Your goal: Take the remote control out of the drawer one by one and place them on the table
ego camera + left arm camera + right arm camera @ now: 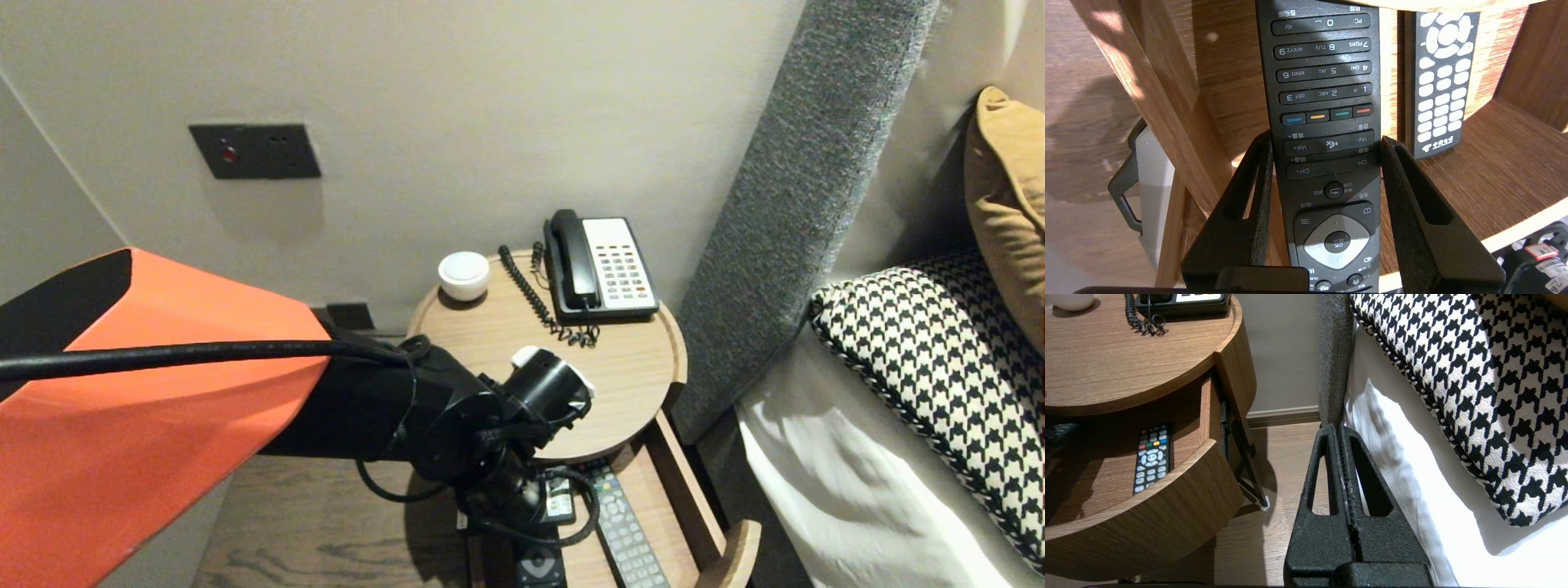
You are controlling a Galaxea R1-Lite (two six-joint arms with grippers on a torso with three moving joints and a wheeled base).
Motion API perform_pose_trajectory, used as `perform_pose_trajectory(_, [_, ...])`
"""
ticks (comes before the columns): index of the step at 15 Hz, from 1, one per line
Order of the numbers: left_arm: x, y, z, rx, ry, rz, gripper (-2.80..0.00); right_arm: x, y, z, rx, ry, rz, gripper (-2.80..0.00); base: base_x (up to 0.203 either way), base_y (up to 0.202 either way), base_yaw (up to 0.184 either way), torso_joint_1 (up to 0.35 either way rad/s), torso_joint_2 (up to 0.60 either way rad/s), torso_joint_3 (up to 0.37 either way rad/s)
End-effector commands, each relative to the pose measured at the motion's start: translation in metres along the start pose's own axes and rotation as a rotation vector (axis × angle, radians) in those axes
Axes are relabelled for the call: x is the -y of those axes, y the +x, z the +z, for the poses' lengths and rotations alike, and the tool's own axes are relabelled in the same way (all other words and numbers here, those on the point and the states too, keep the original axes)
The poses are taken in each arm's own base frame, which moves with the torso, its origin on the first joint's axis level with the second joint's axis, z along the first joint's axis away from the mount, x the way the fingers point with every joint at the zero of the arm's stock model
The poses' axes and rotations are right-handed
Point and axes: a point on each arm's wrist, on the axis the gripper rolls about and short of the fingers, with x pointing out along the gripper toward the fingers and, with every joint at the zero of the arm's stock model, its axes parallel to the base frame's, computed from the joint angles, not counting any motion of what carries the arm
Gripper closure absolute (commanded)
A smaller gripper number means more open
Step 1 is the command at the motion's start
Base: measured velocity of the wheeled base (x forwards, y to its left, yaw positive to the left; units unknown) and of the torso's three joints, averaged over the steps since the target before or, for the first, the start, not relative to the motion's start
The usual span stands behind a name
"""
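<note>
A long black remote (1327, 122) lies lengthwise between the fingers of my left gripper (1327, 139), which is shut on its two long edges near the volume and channel keys. From the head view the left wrist (498, 457) reaches down into the open wooden drawer (694, 506), and only the remote's near end (540, 565) shows below it. A second remote with pale buttons (1439, 81) lies beside it on the drawer floor, apart from the fingers. My right gripper (1340, 428) hangs shut and empty beside the bed, away from the drawer.
The round bedside table (637, 367) above the drawer carries a corded phone (600, 265) and a white cup (464, 275). A grey headboard (784, 212), a houndstooth pillow (939, 367) and white bedding stand to the right. The curved drawer front (1147, 522) juts out.
</note>
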Motion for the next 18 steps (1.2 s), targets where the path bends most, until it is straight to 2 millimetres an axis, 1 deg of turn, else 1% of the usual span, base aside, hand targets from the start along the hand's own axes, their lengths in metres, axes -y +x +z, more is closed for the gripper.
perform_pose_trajectory(1, [0.001, -0.005, -0.001, 0.006, -0.002, -0.009, 0.0, 0.0, 0.002, -0.011, -0.04, -0.001, -0.001, 0.0, 0.0, 0.0, 0.0, 0.0, 0.0, 0.0])
perform_pose_trajectory(5, [0.002, -0.017, -0.011, 0.006, 0.02, -0.022, 0.0, 0.0, 0.002, -0.011, -0.04, -0.001, -0.001, 0.0, 0.0, 0.0, 0.0, 0.0, 0.0, 0.0])
perform_pose_trajectory(7, [-0.001, -0.022, -0.016, 0.001, 0.026, -0.019, 0.0, 0.0, 0.002, -0.011, -0.04, -0.001, -0.001, 0.0, 0.0, 0.0, 0.0, 0.0, 0.0, 0.0])
perform_pose_trajectory(10, [-0.006, -0.036, -0.023, 0.007, 0.03, -0.031, 0.0, 0.0, 0.002, -0.011, -0.04, -0.001, -0.001, 0.0, 0.0, 0.0, 0.0, 0.0, 0.0, 0.0])
perform_pose_trajectory(16, [-0.015, -0.053, -0.036, 0.002, 0.047, -0.039, 0.0, 0.0, 0.002, -0.011, -0.04, -0.001, -0.001, 0.0, 0.0, 0.0, 0.0, 0.0, 0.0, 0.0])
perform_pose_trajectory(18, [-0.02, -0.063, -0.04, 0.012, 0.047, -0.05, 0.0, 0.0, 0.002, -0.011, -0.04, -0.001, -0.001, 0.0, 0.0, 0.0, 0.0, 0.0, 0.0, 0.0])
